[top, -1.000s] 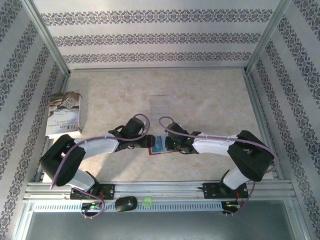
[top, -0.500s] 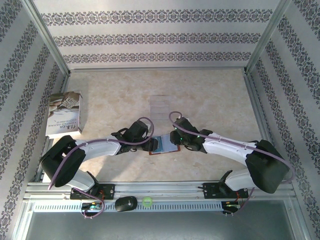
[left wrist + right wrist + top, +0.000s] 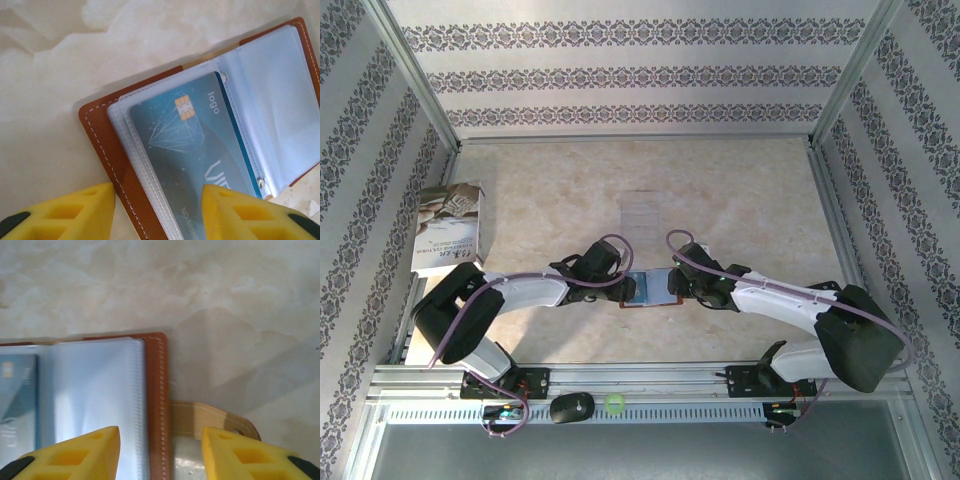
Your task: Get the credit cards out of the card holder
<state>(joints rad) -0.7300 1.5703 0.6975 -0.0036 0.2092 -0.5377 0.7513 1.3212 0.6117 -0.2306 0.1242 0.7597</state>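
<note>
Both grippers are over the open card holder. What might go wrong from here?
The blue card sits inside a clear sleeve. The left gripper straddles one edge of the card holder, so closing may pinch leather and sleeve together and lift everything.
The right gripper is open over the opposite edge, beside the snap tab. Unpinned, the holder may slide.

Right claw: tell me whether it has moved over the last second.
Yes. The right claw has backed off slightly to the right, judged against the pale translucent sheet, uncovering more of the open card holder.
</note>
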